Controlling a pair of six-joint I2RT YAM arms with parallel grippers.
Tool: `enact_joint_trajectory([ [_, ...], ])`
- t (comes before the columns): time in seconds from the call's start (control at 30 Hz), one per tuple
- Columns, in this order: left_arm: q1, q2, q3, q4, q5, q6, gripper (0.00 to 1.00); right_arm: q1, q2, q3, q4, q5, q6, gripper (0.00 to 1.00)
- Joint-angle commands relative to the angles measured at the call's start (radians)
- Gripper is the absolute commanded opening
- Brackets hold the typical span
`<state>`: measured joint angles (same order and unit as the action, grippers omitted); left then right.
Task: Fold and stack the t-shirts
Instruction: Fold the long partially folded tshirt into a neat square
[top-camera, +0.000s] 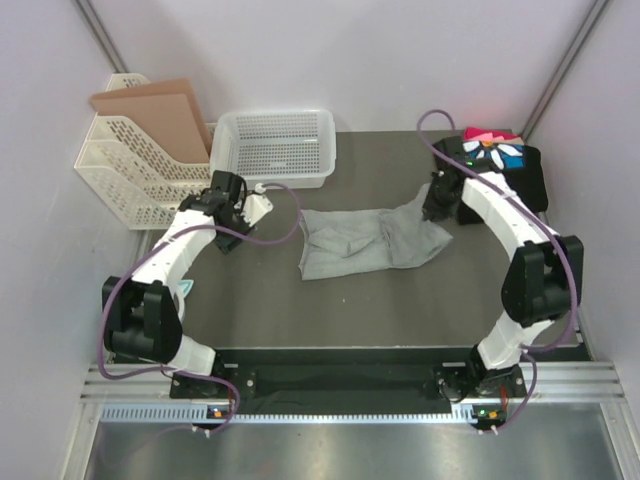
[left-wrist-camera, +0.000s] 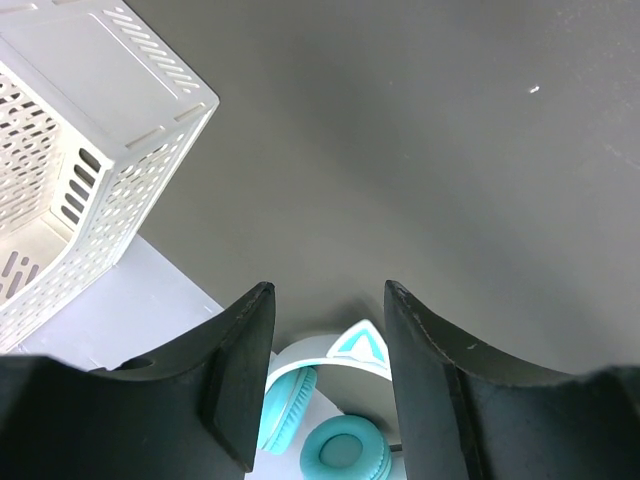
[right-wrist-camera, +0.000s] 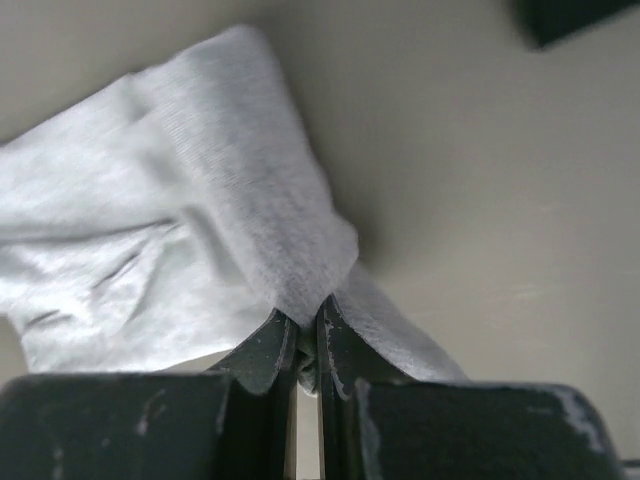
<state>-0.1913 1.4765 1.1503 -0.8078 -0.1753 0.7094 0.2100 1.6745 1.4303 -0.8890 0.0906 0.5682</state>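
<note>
Top external view: the step in hand looks like a further fold, from the right end over to the left. The light heather-grey soft knit t-shirt (top-camera: 365, 248) lies in a long folded strip mid-frame on the dark grey matte table mat (top-camera: 400, 310), mostly flat with only its right end lifted. The right gripper (top-camera: 432, 212) pinches the shirt's upper-right end, and the cloth rises in a ridge to it. In the right wrist view its jaws are almost together with a thin fold of grey fabric clamped between them, the rest draping off to frame left.

The left gripper (left-wrist-camera: 328, 300) stands about half-spread with nothing between the jaws. It is over bare mat at centre left of the top view, well apart from the shirt. Under it are teal padded headphones with a white band (left-wrist-camera: 335, 425). A white slotted plastic file rack (left-wrist-camera: 90, 170) is upper left of the left wrist view.

The folded stack of t-shirts (top-camera: 498, 158) sits upper right beside the right arm: black with a blue panel and white daisy print, pink/red ones behind. The grey one has not joined it yet.

Next move, my judgement: the right arm has to carry its end leftward and fold it over the rest, while the left arm stays where it is. Limp jersey sags and wrinkles.

A white perforated plastic basket (top-camera: 232, 135) stands top centre, rigid.
</note>
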Motion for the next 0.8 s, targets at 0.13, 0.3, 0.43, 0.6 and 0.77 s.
enact_joint_trajectory([
  [0.13, 0.010, -0.059, -0.017, 0.002, -0.003, 0.013, 0.53, 0.290, 0.161, 0.264, -0.085, 0.040, 0.068, 0.00],
  [0.3, 0.023, -0.079, -0.041, 0.015, -0.009, 0.027, 0.53, 0.368, 0.235, 0.410, -0.125, 0.049, 0.087, 0.00],
  [0.43, 0.039, -0.088, -0.057, 0.021, -0.006, 0.038, 0.53, 0.422, 0.287, 0.482, -0.137, 0.046, 0.098, 0.00],
  [0.6, 0.056, -0.094, -0.072, 0.032, 0.000, 0.042, 0.53, 0.463, 0.332, 0.548, -0.146, 0.037, 0.107, 0.00],
  [0.77, 0.064, -0.101, -0.072, 0.032, 0.007, 0.044, 0.54, 0.502, 0.395, 0.613, -0.159, 0.031, 0.110, 0.00],
])
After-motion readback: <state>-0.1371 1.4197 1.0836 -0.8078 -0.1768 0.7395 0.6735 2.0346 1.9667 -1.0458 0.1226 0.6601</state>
